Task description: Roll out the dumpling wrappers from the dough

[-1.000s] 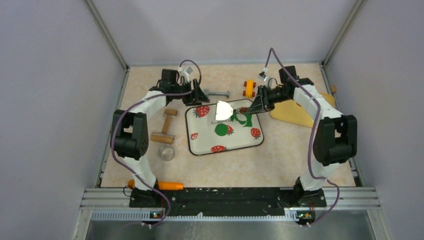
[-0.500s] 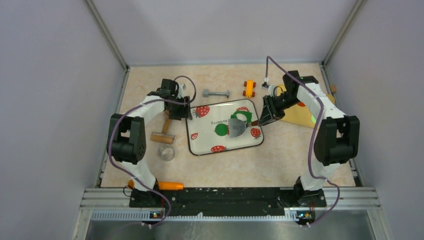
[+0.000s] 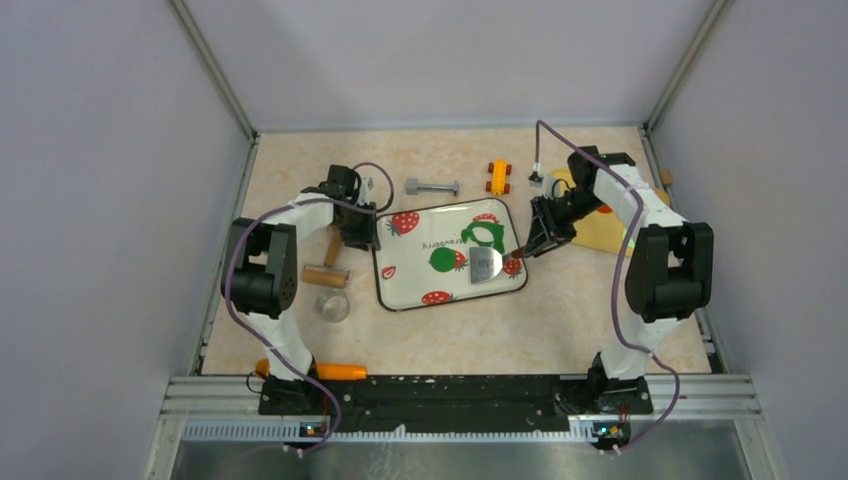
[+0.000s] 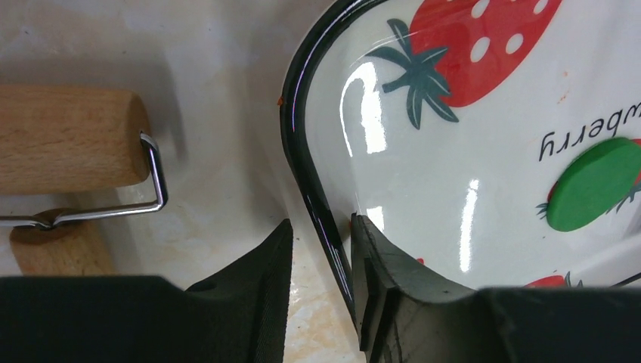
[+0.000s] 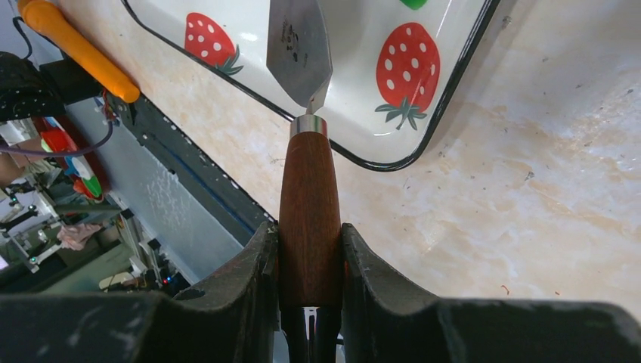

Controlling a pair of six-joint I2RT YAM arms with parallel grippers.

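Firmly clamped in the right gripper, a wooden-handled palette knife reaches over the near right corner of the strawberry-printed tray. The left gripper straddles the tray's black left rim, its jaws partly apart and not pinching it. On the tray lie a holed sheet of dark green dough and one round green dumpling wrapper. A rolling pin rests just left of the tray.

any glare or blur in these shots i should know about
Left wrist view: white glare streaks on the glossy tray, and the left gripper looks dark and soft-edged near the lens. Top view: the spatula blade flares bright grey-white. Right wrist view: the spatula handle is crisp, with no strong glare.
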